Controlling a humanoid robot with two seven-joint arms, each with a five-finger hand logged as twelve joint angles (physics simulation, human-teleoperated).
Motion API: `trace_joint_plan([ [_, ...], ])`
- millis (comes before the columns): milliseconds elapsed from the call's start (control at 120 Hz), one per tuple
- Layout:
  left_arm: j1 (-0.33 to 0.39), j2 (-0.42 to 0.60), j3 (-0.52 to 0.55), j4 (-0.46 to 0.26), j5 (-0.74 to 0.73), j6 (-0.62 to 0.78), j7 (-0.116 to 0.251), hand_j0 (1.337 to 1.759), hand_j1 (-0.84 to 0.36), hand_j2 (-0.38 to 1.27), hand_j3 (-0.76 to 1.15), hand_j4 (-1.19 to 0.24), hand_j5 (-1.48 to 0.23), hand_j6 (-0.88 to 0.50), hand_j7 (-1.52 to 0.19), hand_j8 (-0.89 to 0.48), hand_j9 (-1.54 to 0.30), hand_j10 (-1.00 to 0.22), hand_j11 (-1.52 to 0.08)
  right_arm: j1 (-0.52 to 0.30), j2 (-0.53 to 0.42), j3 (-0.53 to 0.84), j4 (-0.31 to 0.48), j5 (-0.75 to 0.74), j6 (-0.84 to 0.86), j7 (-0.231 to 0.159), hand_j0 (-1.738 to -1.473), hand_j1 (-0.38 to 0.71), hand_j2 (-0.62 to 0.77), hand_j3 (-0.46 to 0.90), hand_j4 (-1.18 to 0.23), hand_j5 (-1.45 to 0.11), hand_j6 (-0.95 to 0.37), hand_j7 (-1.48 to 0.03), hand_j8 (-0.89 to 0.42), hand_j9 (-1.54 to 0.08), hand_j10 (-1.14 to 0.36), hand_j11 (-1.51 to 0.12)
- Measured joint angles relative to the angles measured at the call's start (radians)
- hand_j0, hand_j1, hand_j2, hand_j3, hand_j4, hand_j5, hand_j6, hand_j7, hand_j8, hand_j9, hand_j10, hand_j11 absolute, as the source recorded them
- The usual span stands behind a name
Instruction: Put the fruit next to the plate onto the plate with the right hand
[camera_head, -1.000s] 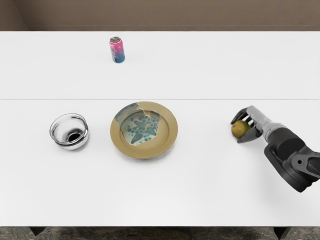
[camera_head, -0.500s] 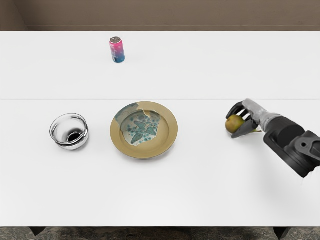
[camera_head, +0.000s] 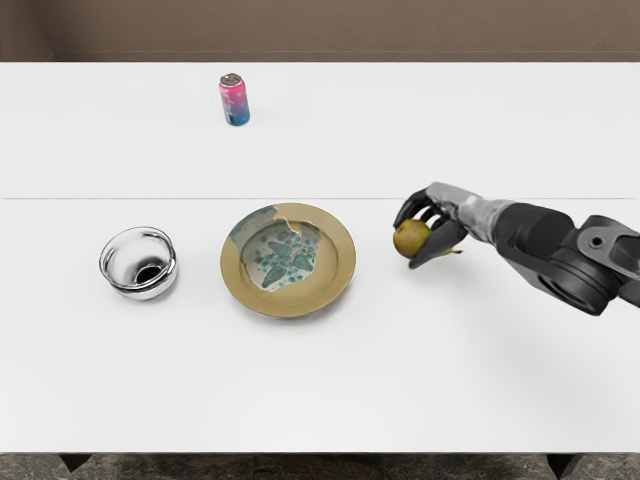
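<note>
Leftward from where it was half a second ago, my right hand (camera_head: 435, 215) now sits close to the plate (camera_head: 341, 270), fingers wrapped around the yellow-green fruit (camera_head: 410, 238) just beyond the plate's right rim, while I can read no writing on the pink-and-blue can (camera_head: 234, 100) farther back.

White table (camera_head: 320, 400): soda can (camera_head: 234, 100) near the far edge, steel bowl (camera_head: 139, 262) toward the left edge, plate (camera_head: 338, 270) mid-table.
</note>
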Motion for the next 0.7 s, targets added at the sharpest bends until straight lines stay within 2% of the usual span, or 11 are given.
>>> trace_joint_plan([
  [233,0.0,0.0,0.0,0.0,0.0,0.0,0.0,1.658,0.35,0.0,0.0,0.0,0.0,0.0,0.0,0.0,0.0,0.0,0.0,0.018,0.054,0.037,-0.004,0.007,0.063,0.0,-1.655,0.29,0.34,0.0,-0.67,-1.02,-0.38,-0.96,-0.36,-1.01,-0.45,-1.0],
  [700,0.0,0.0,0.0,0.0,0.0,0.0,-0.001,1.658,0.35,0.0,0.0,0.0,0.0,0.0,0.0,0.0,0.0,0.0,0.0,0.089,0.206,0.041,-0.058,0.007,0.109,-0.001,-1.654,0.27,0.3,0.0,-0.68,-1.02,-0.39,-0.96,-0.35,-1.03,-0.45,-1.02],
])
